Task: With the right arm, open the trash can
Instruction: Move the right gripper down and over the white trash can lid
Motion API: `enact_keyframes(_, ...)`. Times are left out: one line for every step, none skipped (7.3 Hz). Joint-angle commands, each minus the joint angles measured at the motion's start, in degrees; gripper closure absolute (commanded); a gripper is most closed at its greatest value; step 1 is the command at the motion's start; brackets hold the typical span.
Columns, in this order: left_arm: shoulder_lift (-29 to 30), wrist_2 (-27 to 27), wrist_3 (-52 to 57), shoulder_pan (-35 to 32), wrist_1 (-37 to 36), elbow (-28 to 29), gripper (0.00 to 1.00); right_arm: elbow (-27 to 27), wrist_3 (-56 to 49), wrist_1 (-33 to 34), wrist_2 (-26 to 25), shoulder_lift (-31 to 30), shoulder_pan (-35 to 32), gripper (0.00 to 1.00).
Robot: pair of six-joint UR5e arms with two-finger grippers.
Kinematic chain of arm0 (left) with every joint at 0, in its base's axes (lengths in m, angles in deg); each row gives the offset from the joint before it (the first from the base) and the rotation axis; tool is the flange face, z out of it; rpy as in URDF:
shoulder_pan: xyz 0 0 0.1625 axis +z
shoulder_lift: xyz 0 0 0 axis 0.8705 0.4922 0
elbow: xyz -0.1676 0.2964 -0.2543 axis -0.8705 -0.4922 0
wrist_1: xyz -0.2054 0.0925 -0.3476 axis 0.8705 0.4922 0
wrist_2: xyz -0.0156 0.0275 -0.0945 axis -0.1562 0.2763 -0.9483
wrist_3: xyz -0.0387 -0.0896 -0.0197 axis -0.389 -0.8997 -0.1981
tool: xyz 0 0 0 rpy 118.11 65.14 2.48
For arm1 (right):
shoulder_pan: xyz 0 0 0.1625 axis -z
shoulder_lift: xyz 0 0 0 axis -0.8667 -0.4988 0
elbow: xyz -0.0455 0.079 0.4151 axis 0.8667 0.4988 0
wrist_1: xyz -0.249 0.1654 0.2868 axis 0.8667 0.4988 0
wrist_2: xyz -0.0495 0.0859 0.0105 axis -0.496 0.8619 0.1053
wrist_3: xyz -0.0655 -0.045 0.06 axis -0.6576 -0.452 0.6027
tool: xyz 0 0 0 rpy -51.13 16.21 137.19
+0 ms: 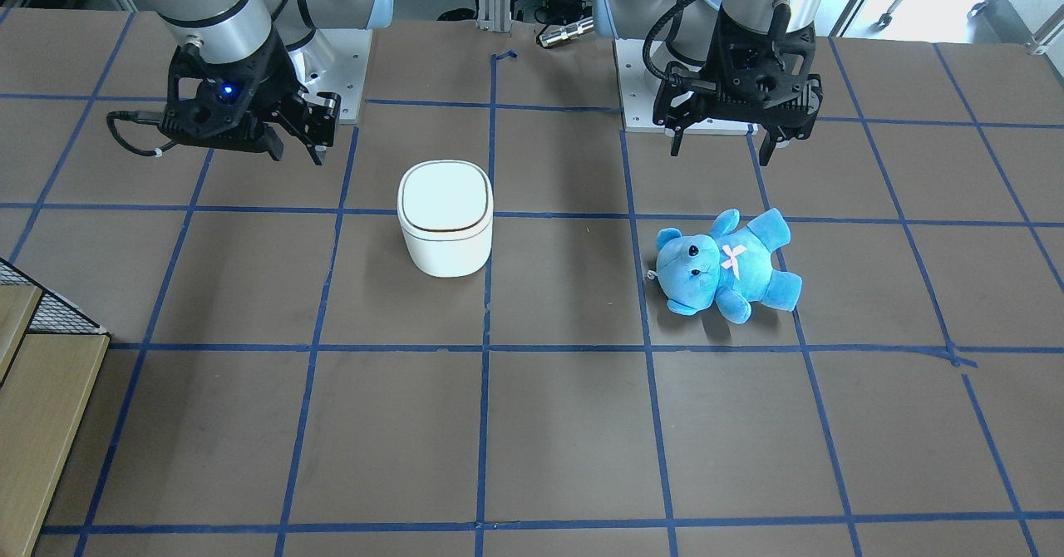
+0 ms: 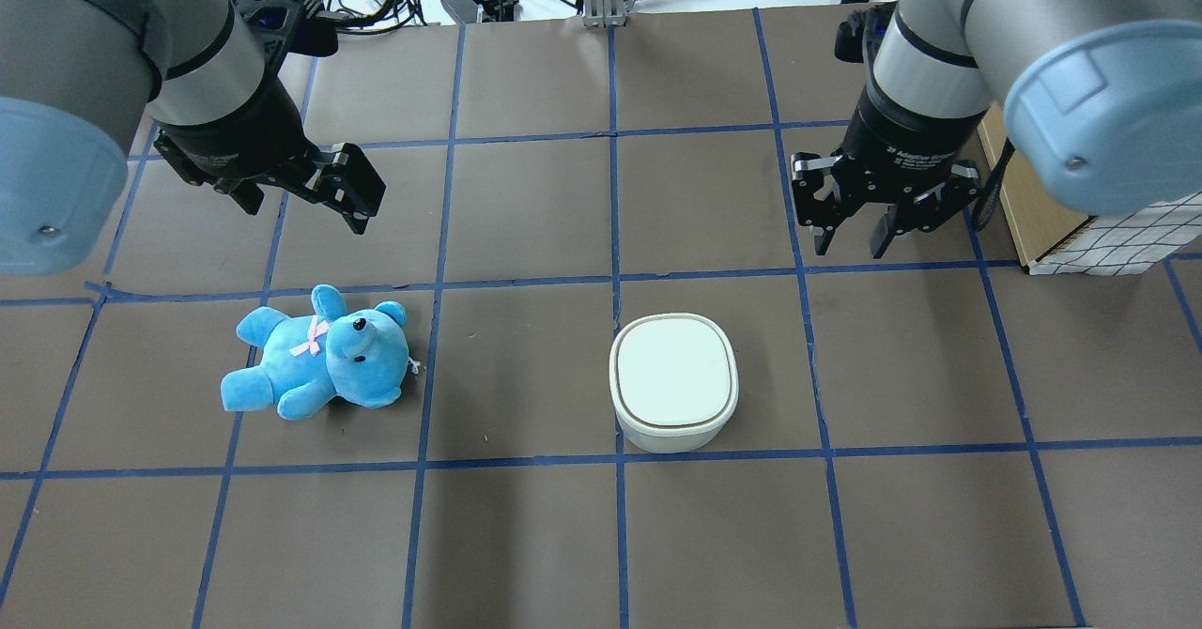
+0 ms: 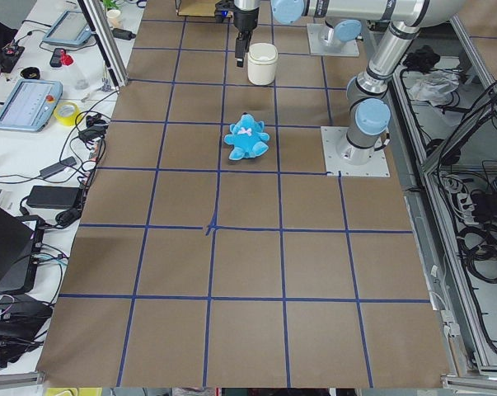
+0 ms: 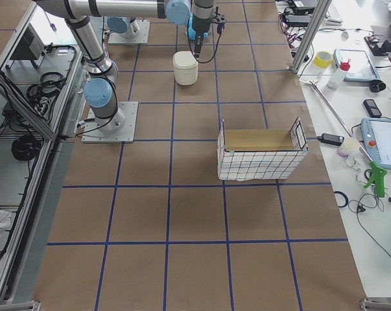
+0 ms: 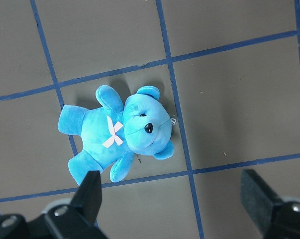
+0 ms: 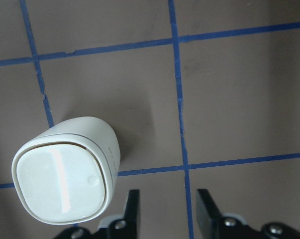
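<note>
The white trash can [image 1: 445, 216] stands upright on the brown table with its lid shut. It also shows in the overhead view [image 2: 673, 380] and in the right wrist view [image 6: 65, 181]. My right gripper [image 1: 295, 137], the one with the blue light, hovers above the table beside and behind the can, apart from it. In the overhead view the right gripper [image 2: 850, 244] is empty, and in the right wrist view [image 6: 169, 211] its jaws stand a moderate gap apart. My left gripper [image 1: 719, 154] is wide open and empty above the table.
A blue teddy bear [image 1: 723, 266] lies on its back under my left gripper and shows in the left wrist view [image 5: 117, 134]. A wire basket with a cardboard lining [image 4: 260, 155] stands on my right side. Blue tape lines grid the table.
</note>
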Motion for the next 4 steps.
enact_keyframes(0.0,0.0,0.0,0.0,0.0,0.0,0.0,-2.9,1.0,0.6,3.0,0.6,-1.4,1.0)
enact_keyframes(0.0,0.0,0.0,0.0,0.0,0.0,0.0,-4.1,1.1,1.9,3.1,0.6,-2.1,1.0)
enact_keyframes(0.0,0.0,0.0,0.0,0.0,0.0,0.0,-5.9,3.1,5.1,3.1,1.0,-3.6,1.0)
enact_keyframes(0.0,0.0,0.0,0.0,0.0,0.0,0.0,-7.7,3.9,8.0,3.2,1.4,-4.7,1.0)
